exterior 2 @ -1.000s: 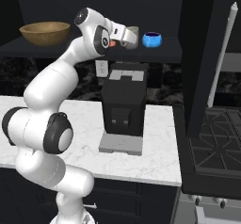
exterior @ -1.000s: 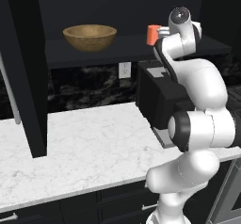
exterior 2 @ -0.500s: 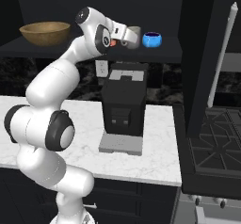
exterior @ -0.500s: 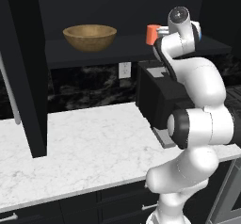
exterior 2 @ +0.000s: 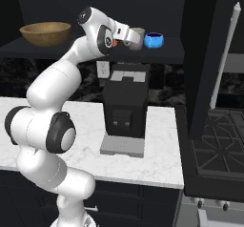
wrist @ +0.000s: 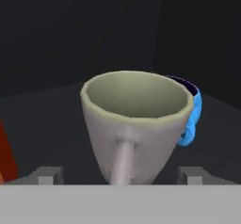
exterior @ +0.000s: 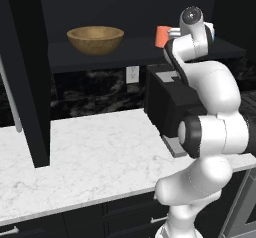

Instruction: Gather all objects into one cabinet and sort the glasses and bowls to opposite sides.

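Jaws spread wide, clear of the grey mug (wrist: 134, 126) between them.

On the dark shelf (exterior: 100, 59) of the upper cabinet, the stretch between the wooden bowl (exterior: 95, 38) at the left and the orange mug (exterior: 161, 36) lies bare. Toward the right the shelf is crowded: the grey mug (wrist: 134, 124) stands upright between the spread fingertips (wrist: 47, 175) of the gripper (wrist: 120, 177), its handle facing the hand. The orange mug sits close on one side, and the blue vessel (exterior 2: 154, 40) is just behind the grey mug on the other side. Below the shelf the black coffee machine (exterior 2: 125, 106) rises close under its front edge. The open cabinet door (exterior: 26, 82) hangs over the marble counter (exterior: 90, 157) at the left.
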